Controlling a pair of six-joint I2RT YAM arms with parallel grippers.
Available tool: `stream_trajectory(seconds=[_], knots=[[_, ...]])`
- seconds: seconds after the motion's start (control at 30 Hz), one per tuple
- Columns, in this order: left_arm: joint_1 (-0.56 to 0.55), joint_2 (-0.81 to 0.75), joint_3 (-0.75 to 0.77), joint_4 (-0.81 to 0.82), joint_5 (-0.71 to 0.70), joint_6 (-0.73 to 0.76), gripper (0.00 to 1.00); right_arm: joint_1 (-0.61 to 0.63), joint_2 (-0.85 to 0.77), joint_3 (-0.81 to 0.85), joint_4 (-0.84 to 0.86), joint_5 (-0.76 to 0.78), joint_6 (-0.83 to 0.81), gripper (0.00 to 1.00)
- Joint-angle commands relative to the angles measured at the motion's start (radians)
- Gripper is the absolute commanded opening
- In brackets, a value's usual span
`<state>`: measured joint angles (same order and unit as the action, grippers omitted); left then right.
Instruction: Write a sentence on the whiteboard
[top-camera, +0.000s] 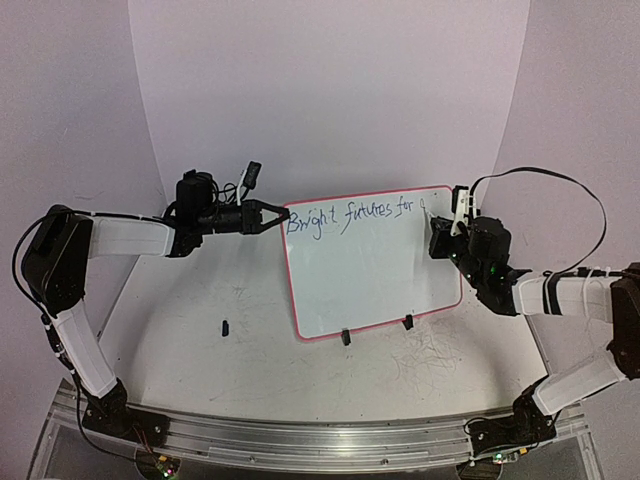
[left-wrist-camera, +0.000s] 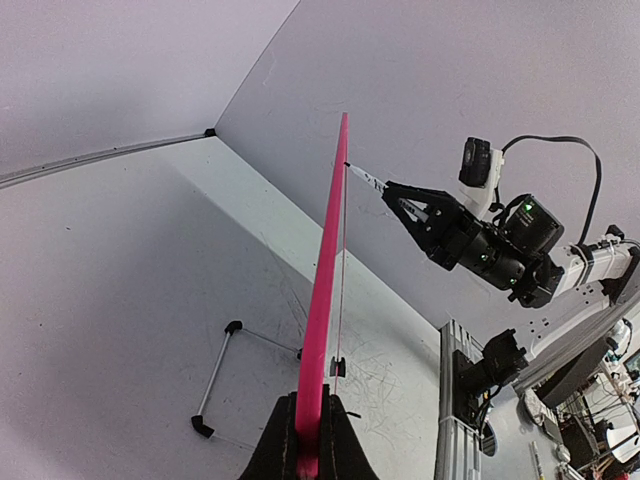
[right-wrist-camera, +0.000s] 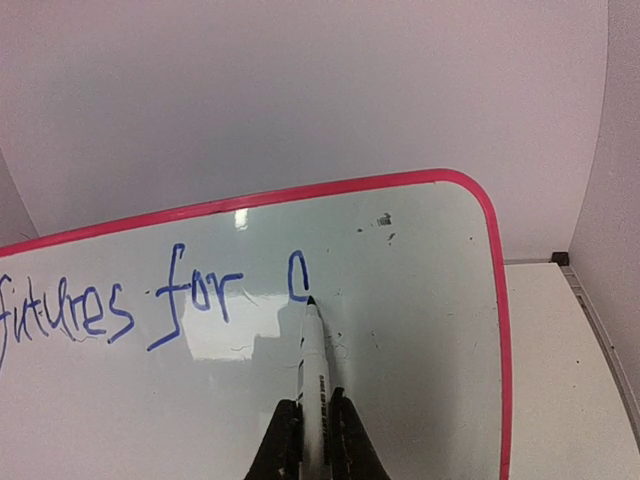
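Observation:
The whiteboard with its red-pink rim stands tilted on two black clip feet. My left gripper is shut on its upper left edge; the left wrist view shows the rim edge-on between the jaws. The sentence in blue reads "Bright futures for" plus a partial letter; the right wrist view shows "futures for" and a curved stroke. My right gripper is shut on a white marker, whose tip touches the board at that stroke. The right gripper is at the board's upper right.
A small dark cap lies on the tabletop left of the board. Grey scribbles mark the tabletop in front of the board. A thin wire stand lies behind the board. Flat white walls surround the table.

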<state>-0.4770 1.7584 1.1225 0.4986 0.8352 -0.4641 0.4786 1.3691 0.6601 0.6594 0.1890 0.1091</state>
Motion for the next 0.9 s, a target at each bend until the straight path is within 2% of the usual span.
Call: stream_trajectory(seconds=[0.0,0.47,0.87], knots=[[-0.046,0.003,-0.025,-0.095,0.037,0.061,0.0,0.005,0.018,0.026,0.045,0.003,-0.004,0.0],[-0.046,0.0,-0.025,-0.095,0.038,0.062,0.0,0.005,0.057,0.071,0.052,0.007,-0.016,0.0],[-0.046,-0.002,-0.024,-0.095,0.038,0.061,0.0,0.005,0.008,0.015,0.012,-0.001,0.017,0.0]])
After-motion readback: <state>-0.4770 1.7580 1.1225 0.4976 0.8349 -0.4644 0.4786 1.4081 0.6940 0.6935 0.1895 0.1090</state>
